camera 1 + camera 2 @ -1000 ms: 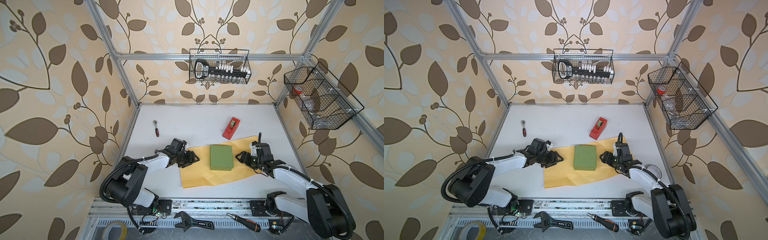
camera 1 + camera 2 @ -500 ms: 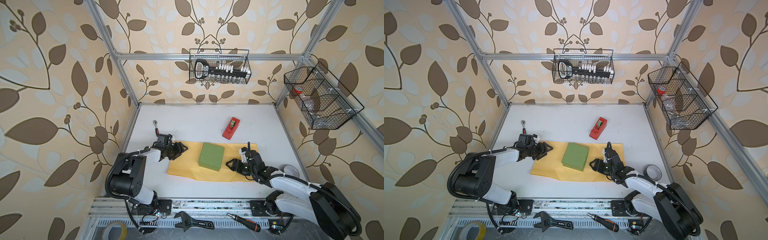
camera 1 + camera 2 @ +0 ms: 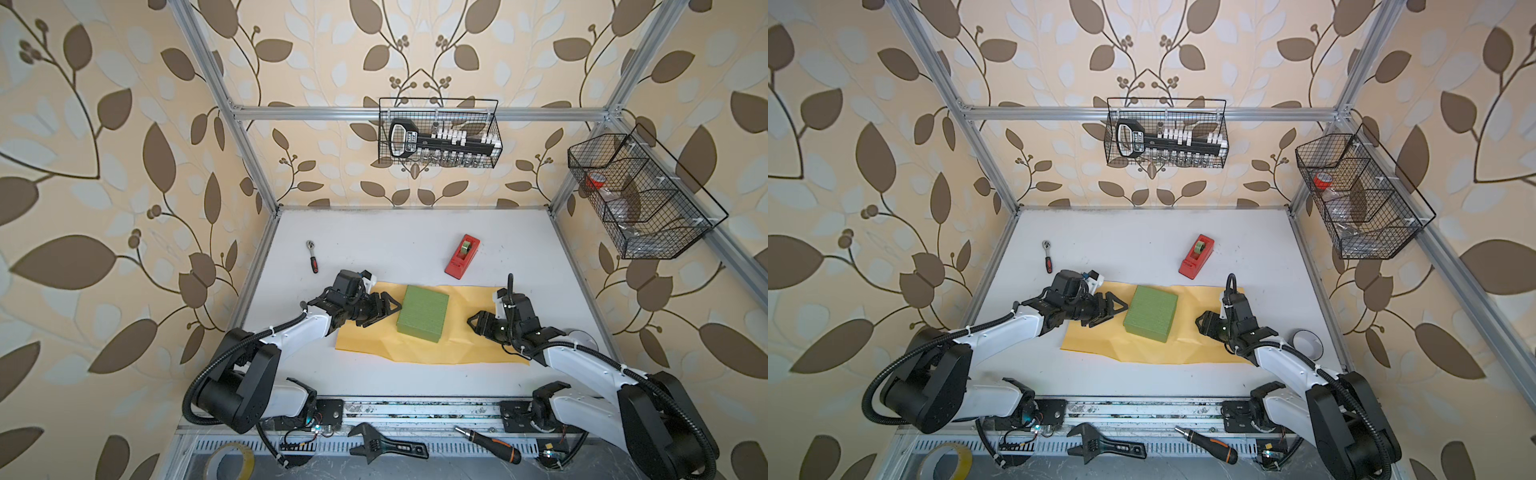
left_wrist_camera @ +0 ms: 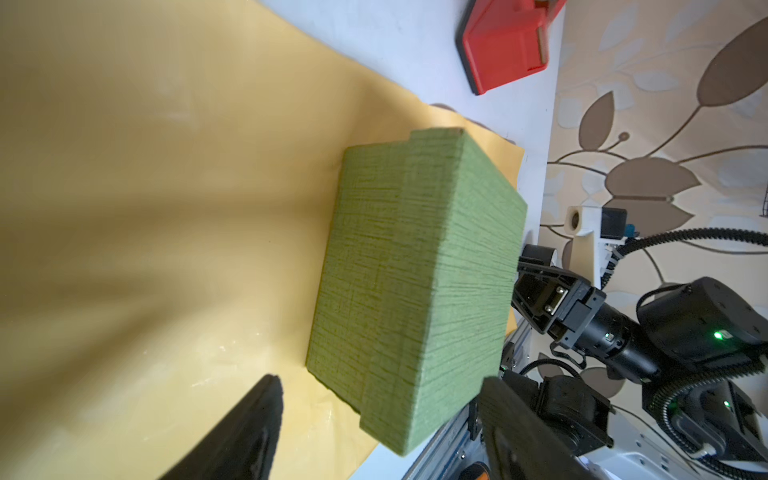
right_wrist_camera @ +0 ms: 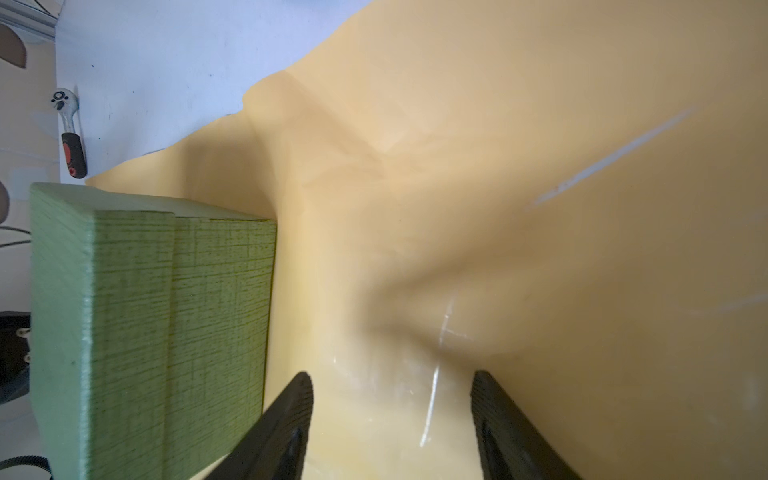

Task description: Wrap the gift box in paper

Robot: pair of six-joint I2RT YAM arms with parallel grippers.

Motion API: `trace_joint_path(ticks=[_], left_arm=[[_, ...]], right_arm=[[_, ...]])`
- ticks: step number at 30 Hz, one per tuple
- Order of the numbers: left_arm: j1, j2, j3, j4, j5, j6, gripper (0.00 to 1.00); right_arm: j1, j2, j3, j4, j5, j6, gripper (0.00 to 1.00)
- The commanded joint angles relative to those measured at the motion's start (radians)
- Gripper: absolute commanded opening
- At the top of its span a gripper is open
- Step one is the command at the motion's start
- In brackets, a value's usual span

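In the last second the paper [image 3: 374, 341] swings out of its skewed lie. It now rests flat, yellow face up, with its long edges running straight across from arm to arm. The gift box [image 3: 423, 313] sits on it about mid-sheet, turned slightly askew to those edges, with bare paper to its left, right and near sides. The left gripper [image 3: 388, 312] is back just beside the box's left face with its jaws spread and nothing between them. In its wrist view the dark fingers [image 4: 249, 428] stand wide apart and frame the box. The right gripper [image 3: 473, 324] hovers low over the paper to the right of the box, a little apart from it. Its fingers [image 5: 286, 424] are parted over bare sheet and grip nothing. Just beyond them the paper buckles into a soft ridge [image 5: 374, 166] against the box's right side. The squaring-up looks about finished, and no flap is raised yet. The next move is probably to pinch a side edge and fold it over the box. The box's slight twist and that ridge could make the first fold run crooked.
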Motion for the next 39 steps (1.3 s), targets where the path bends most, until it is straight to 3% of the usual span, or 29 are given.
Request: trace_joint_path(ticks=[1,6,12,16,22,28,34,39], left_arm=[[-0.037,0.023,0.014,0.062,0.119,-0.043,0.78],[-0.106,0.024,0.002,0.143,0.176,-0.099,0.78],[-0.107,0.019,-0.019,0.166,0.198,-0.115,0.78],[-0.107,0.019,-0.002,0.098,0.142,-0.076,0.78],[-0.151,0.051,-0.011,0.172,0.158,-0.126,0.77],[-0.153,0.013,-0.013,0.122,0.145,-0.11,0.77],[-0.139,-0.058,0.035,-0.075,-0.013,-0.013,0.79],[-0.063,-0.158,0.05,-0.173,-0.159,0.023,0.8]], right_arm=[[-0.001,0.037,-0.023,0.006,-0.025,-0.004,0.62],[-0.005,0.035,-0.029,-0.001,-0.023,-0.01,0.61],[-0.019,-0.012,-0.018,-0.041,0.005,-0.024,0.61],[-0.025,-0.026,0.002,-0.07,0.003,-0.039,0.63],[-0.028,-0.018,0.022,-0.088,0.03,-0.065,0.65],[-0.037,-0.002,0.033,-0.087,0.02,-0.076,0.65],[-0.045,-0.05,0.087,-0.145,0.026,-0.103,0.66],[-0.044,-0.091,0.135,-0.188,0.015,-0.143,0.72]])
